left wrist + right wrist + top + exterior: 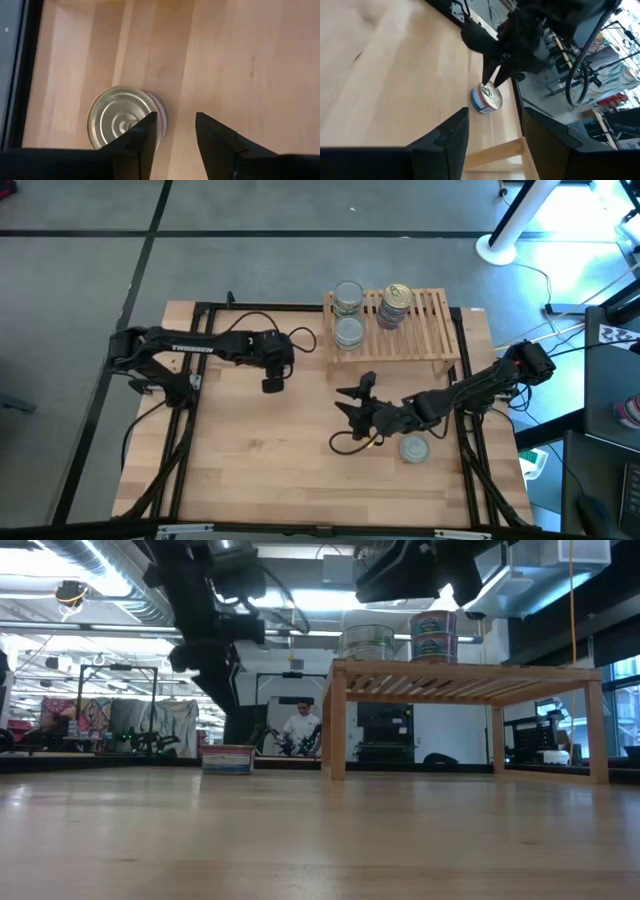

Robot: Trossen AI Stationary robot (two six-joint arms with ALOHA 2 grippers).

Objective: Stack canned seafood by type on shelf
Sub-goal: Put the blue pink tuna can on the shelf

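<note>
A short tin with a silver ringed top (120, 117) stands on its base on the plank table, left of the shelf (425, 330). My left gripper (176, 117) hangs right over it, pointing steeply down and open, with one fingertip (149, 122) above the tin's rim. In the right wrist view the same tin (487, 98) sits under those fingers. My right gripper (355, 400) stands open at mid-table with nothing between its fingers. On the shelf stand two clear glass jars (348, 297) (348, 332) and a stack of tins (396, 305). My left gripper comes at the silver-topped tin from above, slanting down. One fingertip (149, 122) stands over the rim on the tin's top (131, 125) and the other is off to the side. Whether it touches the tin, I cannot tell.
Another tin (414, 448) stands on the table beside my right arm, toward the near right. The shelf stands on legs with free space under its slats (460, 680). Cables trail over the table near both arms. A person shows in the room far behind.
</note>
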